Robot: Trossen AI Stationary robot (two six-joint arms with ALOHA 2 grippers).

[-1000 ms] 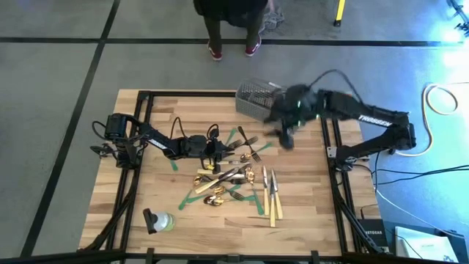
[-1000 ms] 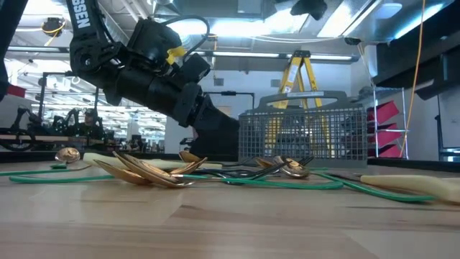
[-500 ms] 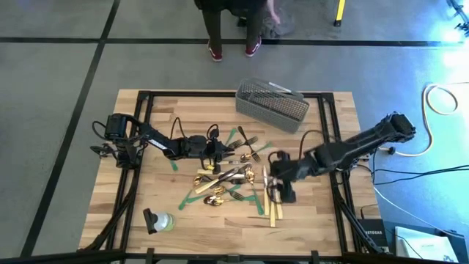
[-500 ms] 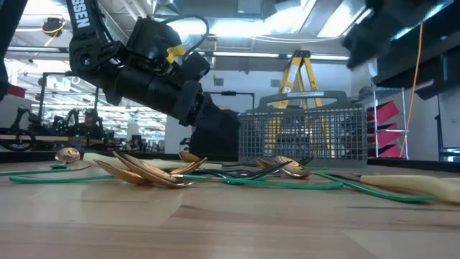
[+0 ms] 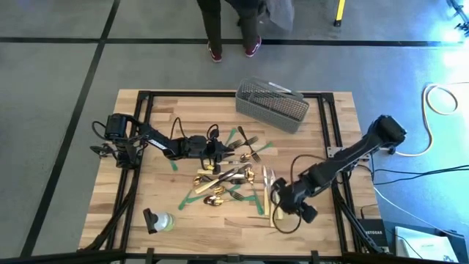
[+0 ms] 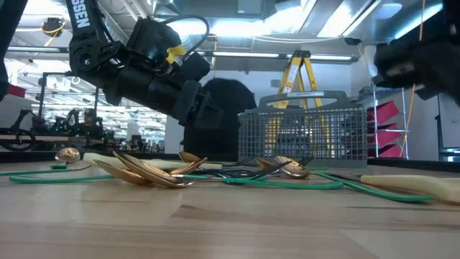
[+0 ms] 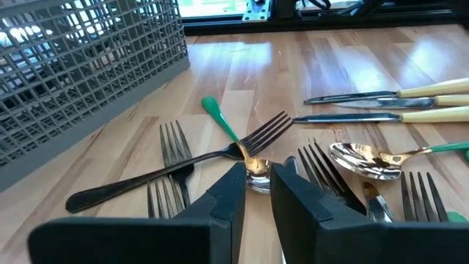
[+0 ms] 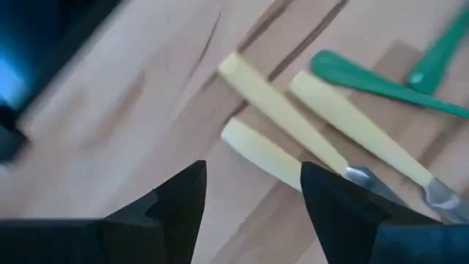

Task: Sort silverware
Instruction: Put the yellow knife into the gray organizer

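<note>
surface: wooden table (image 5: 315, 227) | on it: silverware (image 5: 233, 176) mid-table, green-handled cutlery, mesh basket (image 5: 272, 105) at far edge, small bottle (image 5: 158, 221) near corner

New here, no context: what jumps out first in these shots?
The tangle of silverware mid-table, gold spoons and dark forks heaped with green-handled cutlery. The left gripper sits nearly shut over that heap, while the right gripper hangs open above the cream-handled knives. A wire basket waits at the far edge.
</note>
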